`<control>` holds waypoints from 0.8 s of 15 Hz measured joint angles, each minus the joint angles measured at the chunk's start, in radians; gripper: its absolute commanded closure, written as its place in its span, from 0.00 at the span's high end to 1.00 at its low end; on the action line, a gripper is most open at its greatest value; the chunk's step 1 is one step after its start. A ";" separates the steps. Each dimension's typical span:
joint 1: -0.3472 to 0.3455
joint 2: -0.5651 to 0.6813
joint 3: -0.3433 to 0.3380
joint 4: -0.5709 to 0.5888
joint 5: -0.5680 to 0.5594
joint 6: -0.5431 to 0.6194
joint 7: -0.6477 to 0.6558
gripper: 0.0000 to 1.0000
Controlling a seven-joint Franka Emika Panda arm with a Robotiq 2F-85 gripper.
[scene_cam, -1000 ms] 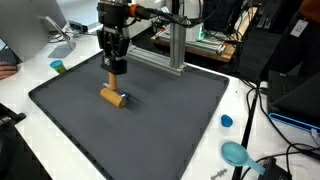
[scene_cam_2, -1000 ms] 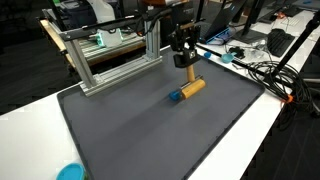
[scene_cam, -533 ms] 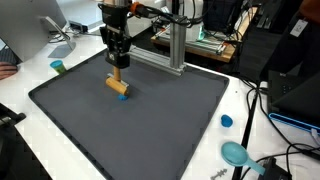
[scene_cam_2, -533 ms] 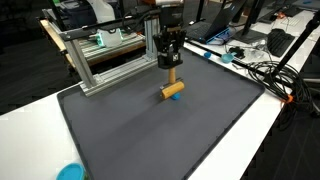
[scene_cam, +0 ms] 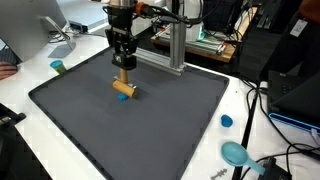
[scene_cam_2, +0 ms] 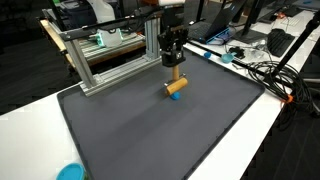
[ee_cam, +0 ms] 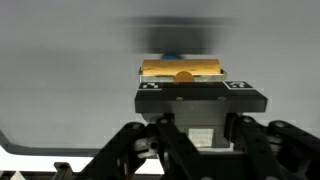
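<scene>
Lab bench, dark mat (scene_cam: 170, 120). Item: wooden piece (scene_cam: 124, 89), T-shaped, over the mat's far middle, low. Whether it touches the mat cannot be told. Gripper (scene_cam: 123, 67) is clamped shut on its upright stem. Handling, as judged: firm clamp, stem vertical, slow travel, so the crossbar neither swings nor drags. Nearby: metal frame (scene_cam_2: 110, 55). Blue cap (scene_cam: 227, 121), well apart.

The gripper (ee_cam: 195, 88) hid most of the block's (ee_cam: 200, 68) stem in the wrist view, and a separate blue lump (ee_cam: 170, 57) was partly hidden behind its crossbar.
</scene>
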 measured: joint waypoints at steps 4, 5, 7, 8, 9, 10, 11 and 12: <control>0.000 0.015 -0.002 0.001 -0.002 0.000 0.006 0.22; 0.000 0.017 -0.003 0.001 -0.003 0.001 0.010 0.22; 0.000 0.019 -0.006 0.002 -0.003 0.002 0.029 0.22; 0.000 0.019 -0.007 0.004 -0.003 0.003 0.036 0.22; 0.000 0.019 -0.009 0.006 -0.002 0.003 0.041 0.22; -0.001 0.019 -0.010 0.008 -0.002 0.003 0.043 0.22; -0.002 0.018 -0.012 0.010 -0.002 0.005 0.044 0.22; -0.003 0.015 -0.014 0.013 -0.002 0.010 0.045 0.22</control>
